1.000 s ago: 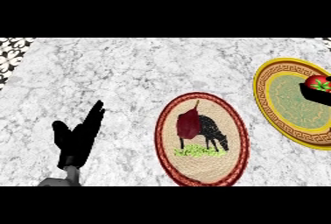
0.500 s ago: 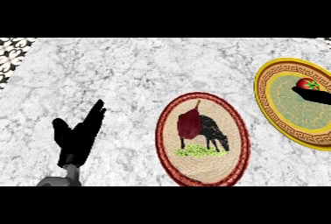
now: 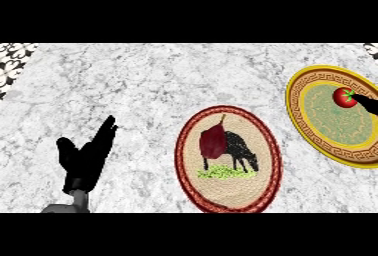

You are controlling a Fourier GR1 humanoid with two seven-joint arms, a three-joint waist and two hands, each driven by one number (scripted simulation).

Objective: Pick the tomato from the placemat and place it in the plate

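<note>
The red tomato (image 3: 344, 97) with its green stalk lies in the yellow plate (image 3: 317, 131) at the right. It sits on the plate's green centre, near the upper right. Of my right hand (image 3: 368, 104) only dark fingers show at the view's right edge. They reach just to the tomato's right side and are not curled round it. The round woven placemat (image 3: 258, 192), with a red rim and a black bull picture, lies in the middle with nothing on it. My left hand (image 3: 85, 161) rests open at the lower left, fingers up.
The counter top is white-grey marble. A black-and-white patterned tile strip (image 3: 13, 56) shows at the upper left corner. The plate runs past the right edge of the view.
The tomato has shifted a little left onto the plate's centre. My right hand has drawn back to the right, leaving the tomato. The left hand has not moved.
</note>
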